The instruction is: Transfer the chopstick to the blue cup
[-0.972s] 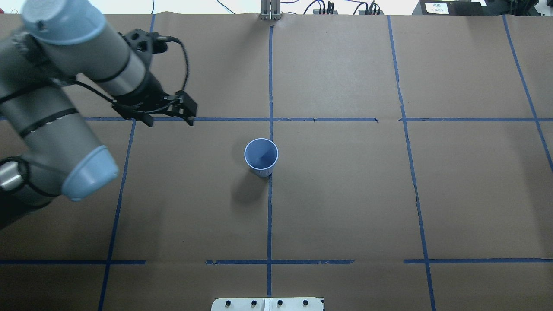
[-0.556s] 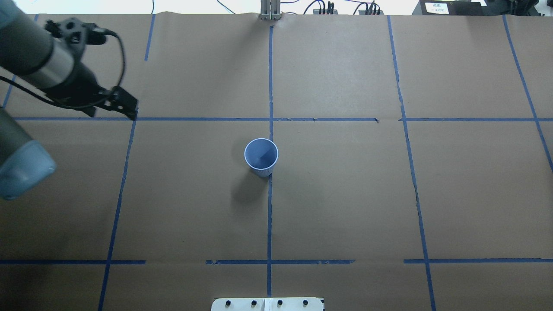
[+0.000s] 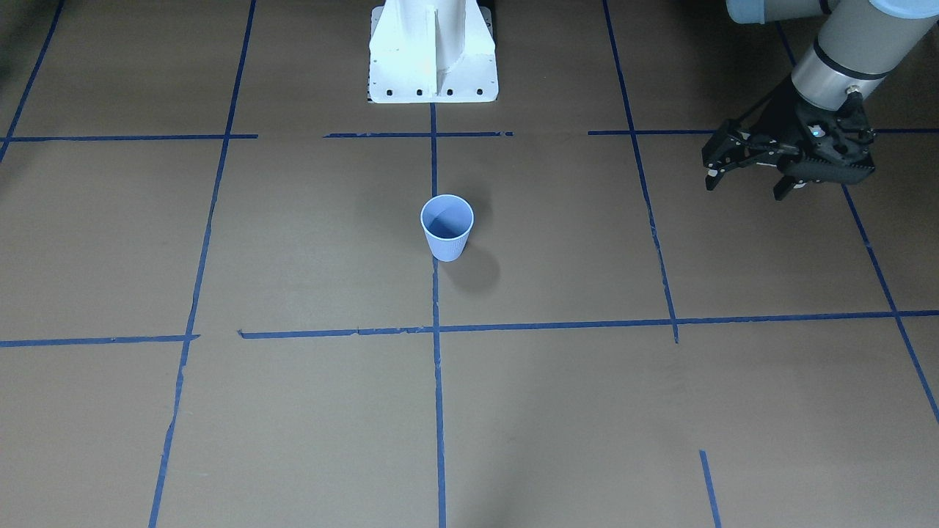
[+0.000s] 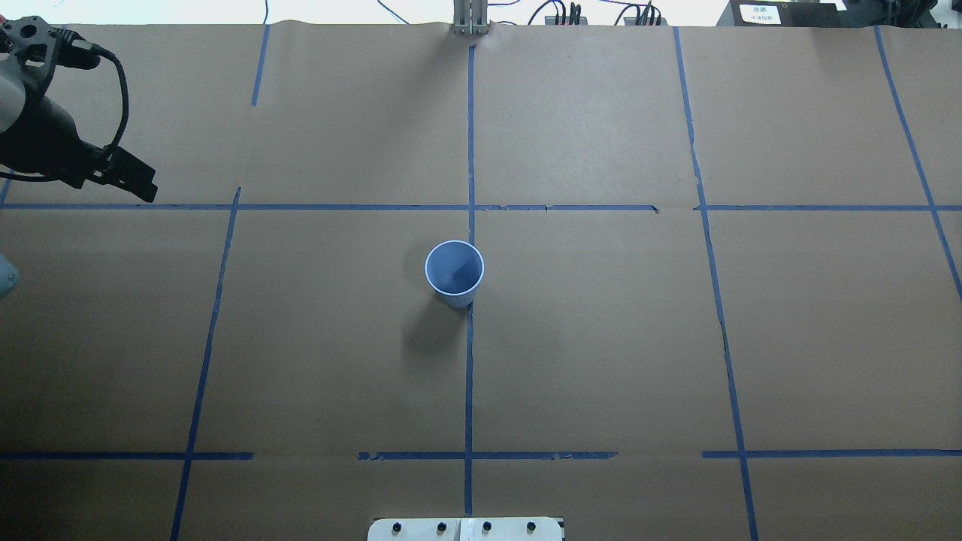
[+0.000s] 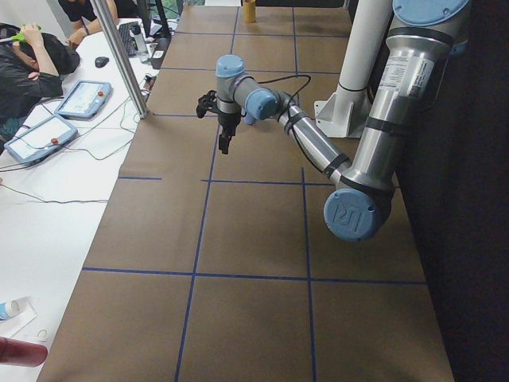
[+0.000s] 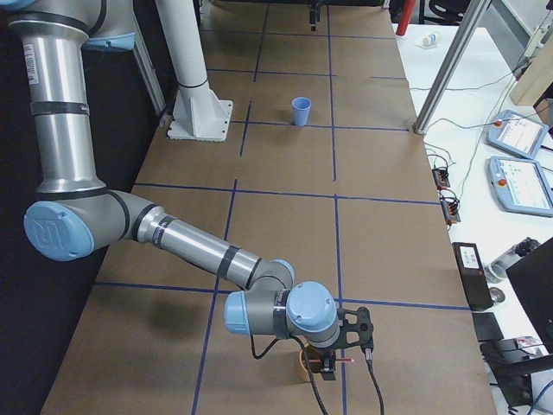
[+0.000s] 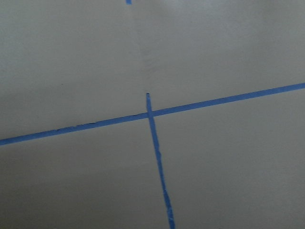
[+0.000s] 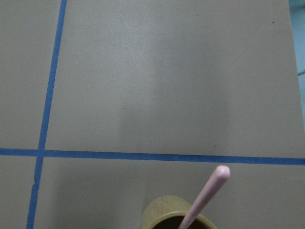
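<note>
Chopstick (image 8: 210,194) stood tilted in a tan holder (image 8: 164,221) below the right pincer (image 6: 324,368), whose spread could not be told; blue cup (image 4: 454,272) stood upright mid counter (image 4: 601,353); left pincer (image 3: 743,185) hung wide, well apart from it.

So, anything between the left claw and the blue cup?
Nothing: in the front-facing view only bare brown paper and one blue tape line lie between the left claw and the blue cup.

Paper (image 4: 601,338) on the worktop matt brown, slightly creased; tape (image 4: 469,376) blue, frayed in places; cup (image 4: 454,272) matt, faintly ribbed; chopstick (image 8: 207,198) smooth, pale pink; right arm (image 6: 56,112) satin metal with glossy blue caps.
</note>
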